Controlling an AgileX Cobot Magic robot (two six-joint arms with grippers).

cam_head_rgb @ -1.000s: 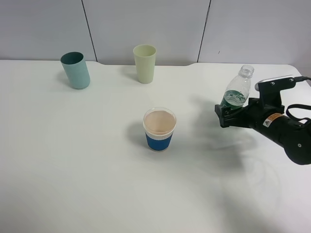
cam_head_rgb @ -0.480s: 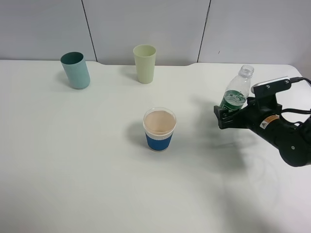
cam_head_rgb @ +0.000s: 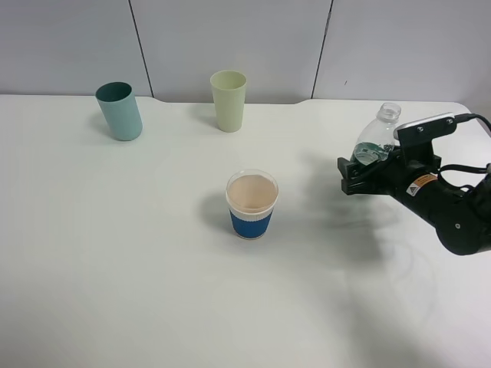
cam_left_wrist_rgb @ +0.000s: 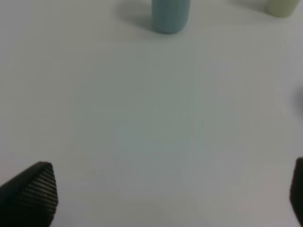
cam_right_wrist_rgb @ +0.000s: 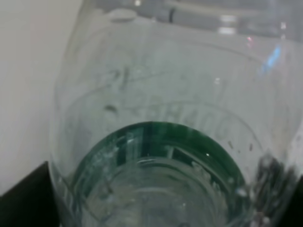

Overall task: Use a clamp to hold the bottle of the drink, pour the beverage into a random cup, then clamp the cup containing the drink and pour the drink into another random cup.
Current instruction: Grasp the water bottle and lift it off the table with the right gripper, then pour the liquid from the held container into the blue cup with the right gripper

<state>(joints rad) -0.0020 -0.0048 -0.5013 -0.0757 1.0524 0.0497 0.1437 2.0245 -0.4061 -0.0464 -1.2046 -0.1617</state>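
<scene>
My right gripper is shut on a clear, uncapped plastic bottle with a green label, at the right of the table. The bottle fills the right wrist view, between the two dark fingers. A paper cup with a blue band holds a pale drink at the table's middle. A teal cup and a pale green cup stand at the back. The left gripper is out of the exterior view; in the left wrist view its fingertips are wide apart and empty, with the teal cup ahead.
The white table runs up to a grey panelled wall at the back. A black cable loops from the right arm by the table's right edge.
My right gripper has shifted a little toward the back, so the arm hides more of the bottle. The cups have not moved.
</scene>
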